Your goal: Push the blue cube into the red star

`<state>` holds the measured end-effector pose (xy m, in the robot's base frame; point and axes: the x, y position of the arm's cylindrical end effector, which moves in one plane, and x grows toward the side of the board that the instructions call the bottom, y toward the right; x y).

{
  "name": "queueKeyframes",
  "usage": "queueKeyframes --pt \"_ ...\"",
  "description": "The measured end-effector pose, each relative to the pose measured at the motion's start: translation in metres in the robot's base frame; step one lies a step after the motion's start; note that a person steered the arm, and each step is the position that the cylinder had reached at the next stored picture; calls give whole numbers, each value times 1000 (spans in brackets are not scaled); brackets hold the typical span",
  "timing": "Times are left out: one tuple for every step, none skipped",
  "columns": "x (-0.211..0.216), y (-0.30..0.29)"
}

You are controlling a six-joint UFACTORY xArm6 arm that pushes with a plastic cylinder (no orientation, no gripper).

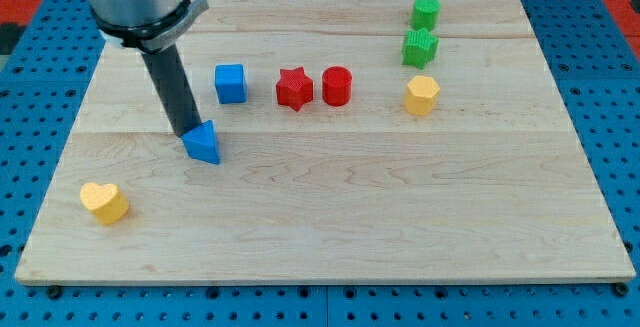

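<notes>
Blue cube (pixel 230 83) sits just left of the red star (pixel 294 89), a small gap between them. My tip (pixel 188 132) touches the blue triangular block (pixel 203 143); no jaws here. Cube looks light, rigid, likely slides easily — push its left face

My tip (pixel 187 133) touching blue triangle (pixel 203 143); blue cube (pixel 230 83) left of red star (pixel 294 89).

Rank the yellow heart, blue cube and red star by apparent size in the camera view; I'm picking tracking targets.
1. yellow heart, looks largest, though it sits nearest the view's bottom, so nearness may inflate it.
2. blue cube and red star look about alike; I would not rank them.
</notes>
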<state>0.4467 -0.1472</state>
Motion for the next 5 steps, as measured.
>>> queueKeyframes --pt "17 4" --pt "25 -41" --pt "-17 -62" --pt "-76 -30" --pt "-85 -9"
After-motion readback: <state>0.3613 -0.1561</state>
